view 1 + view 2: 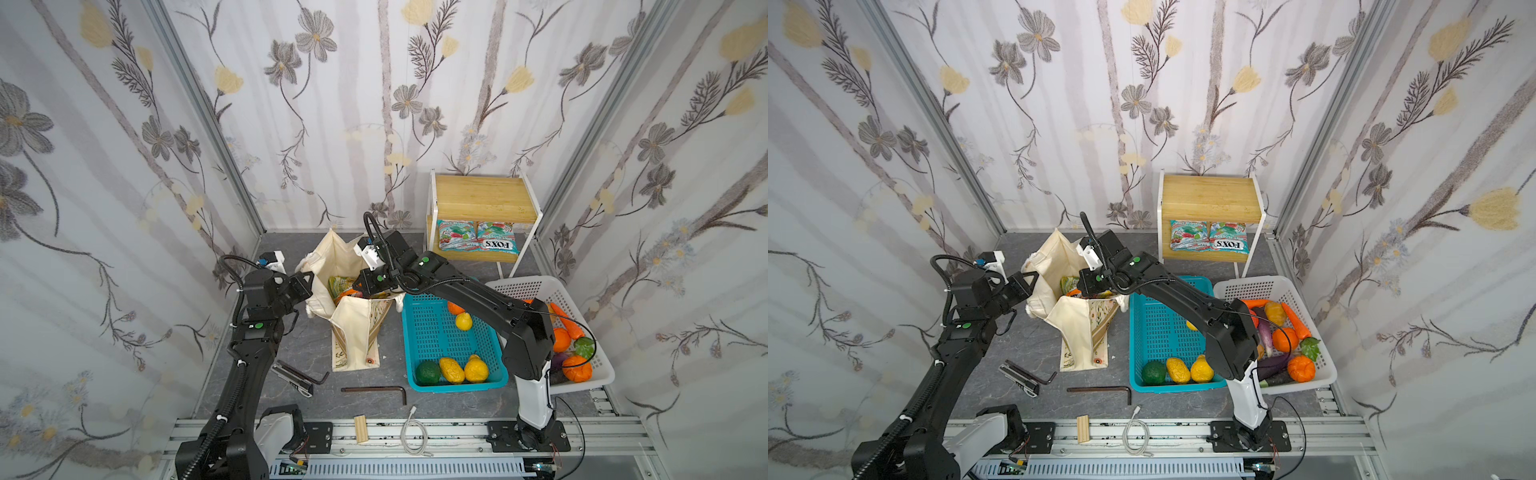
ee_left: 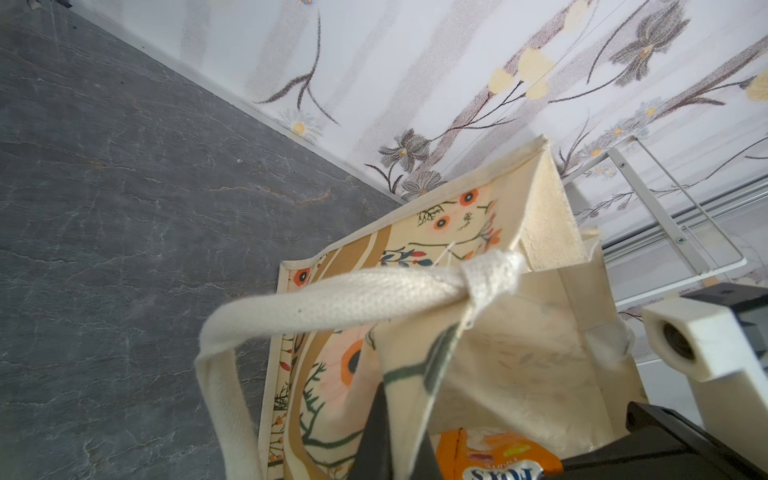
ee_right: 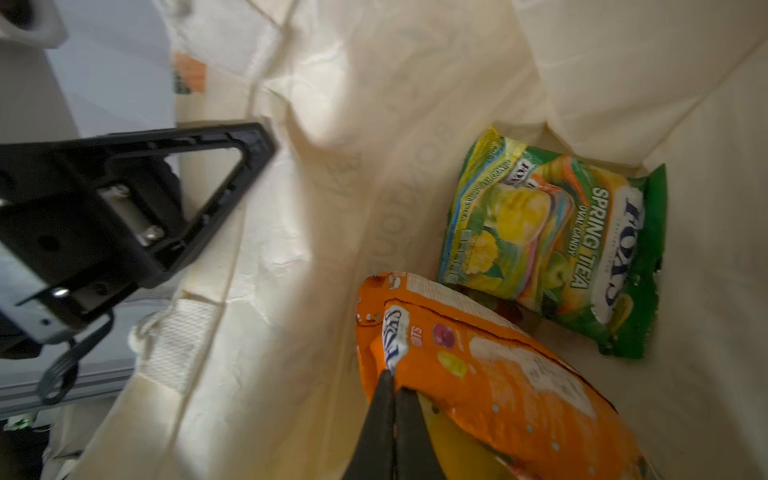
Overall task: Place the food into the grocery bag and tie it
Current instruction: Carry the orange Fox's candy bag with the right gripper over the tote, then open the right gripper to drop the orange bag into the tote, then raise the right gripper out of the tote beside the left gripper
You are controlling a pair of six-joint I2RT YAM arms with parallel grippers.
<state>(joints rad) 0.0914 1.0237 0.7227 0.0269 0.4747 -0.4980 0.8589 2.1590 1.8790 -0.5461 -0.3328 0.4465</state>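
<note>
You had the bag [image 1: 353,328] standing mid-table, just left of the teal basket [image 1: 432,332], mouth up, near side sagging. Your left gripper [image 1: 306,279] sat at the bag's left rim w/ fingers pressed together on the cloth. The left wrist view showed the printed wall running down betw. them. I read that as a pinch meant to hold the mouth open and stop the soft wall folding in. The rope handle [image 2: 332,299] hung loose outside the bag, knotted at the rim.

Your right gripper [image 3: 390,386] reached across from the right and was down inside the mouth. Its fingers were pressed together, tips at one edge of the orange packet [image 3: 498,374]. Couldn't tell whether they nipped that edge or only touched it. The packet lay tilted over sth yellow, not flat on the bottom. The green packet [image 3: 552,241] lay just beside it against the lining.

Judgement: packing step, prob. not far along. A lemon [image 1: 464,321] and other fruit sat in the teal basket, and more veg in the white basket [image 1: 519,286] at the right. Two shelf packets [image 1: 457,235] lay on the shelf [image 1: 482,195] at the far side. Tying hadn't begun. Risk, imo: if the left pinch slipped, the rim would likely flop onto the right gripper.
</note>
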